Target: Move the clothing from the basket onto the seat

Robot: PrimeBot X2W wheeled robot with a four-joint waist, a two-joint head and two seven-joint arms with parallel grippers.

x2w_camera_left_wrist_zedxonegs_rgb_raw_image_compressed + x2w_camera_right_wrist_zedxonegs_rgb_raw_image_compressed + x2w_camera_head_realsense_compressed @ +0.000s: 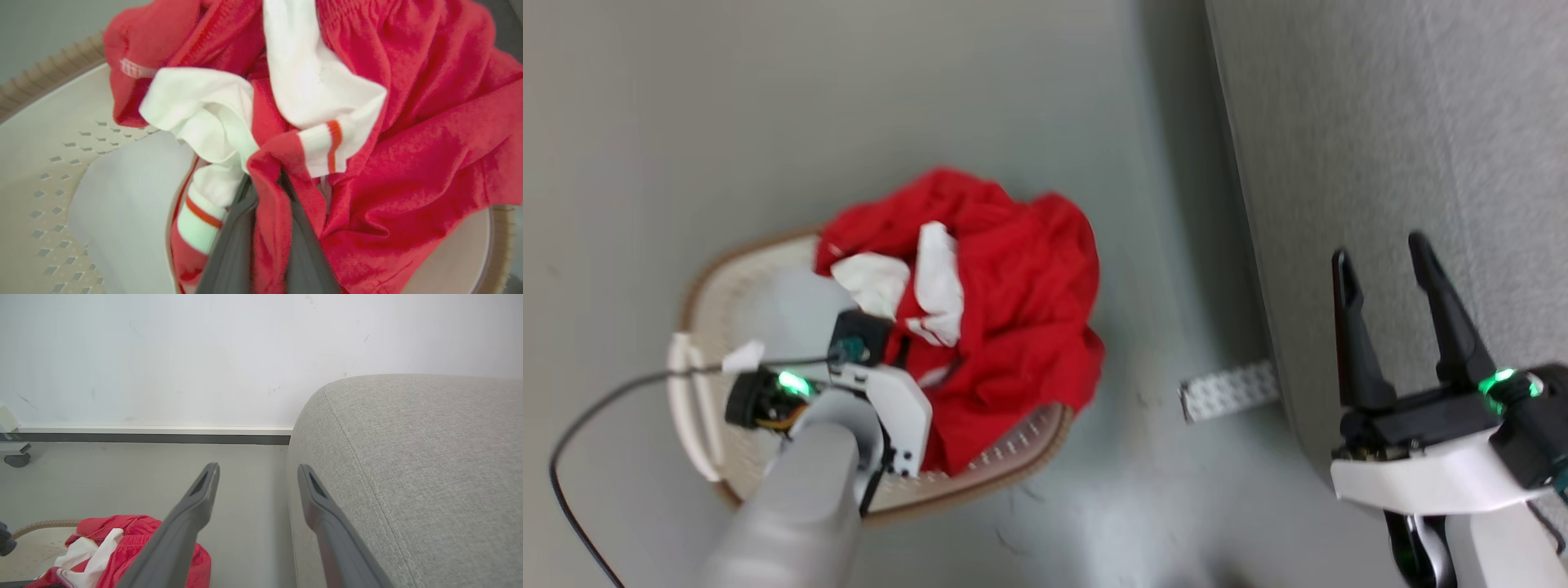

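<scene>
1. The basket (737, 287) stands on the floor (849, 98) at the left, well apart from the seat. Its left half shows bare pale lining, so the load is bunched against the right-hand wall.
2. The left forearm (800, 490) reaches down over the basket's near rim. The wrist is bent so the left claw (266, 184) enters the heap from the basket's open side. I judge that a sensible line, since it meets a loose fold rather than the plastic wall.
3. The left claw is clenched on the clothing. In the left wrist view a ridge of red fabric is pinched between its two dark fingers (231, 249), with white striped cuffs just beside the pinch.
4. The clothing (1021, 278) lies in the basket's right half, heaped above the brown rim and spilling over its right edge. None of it is on the seat, so the task looks to be at its first pick. I cannot tell whether the pinch takes one garment or both.
5. A band of floor lies between basket and seat. The lift will probably have to clear the rim before crossing it, or trailing cloth may snag.
6. The seat (1405, 122) takes up the right side, its rounded edge facing the basket.
7. The right claw (1380, 249) hovers over the seat's left edge, released, with its fingers wide apart and nothing between them. The arm seems parked clear of the left arm's path.
</scene>
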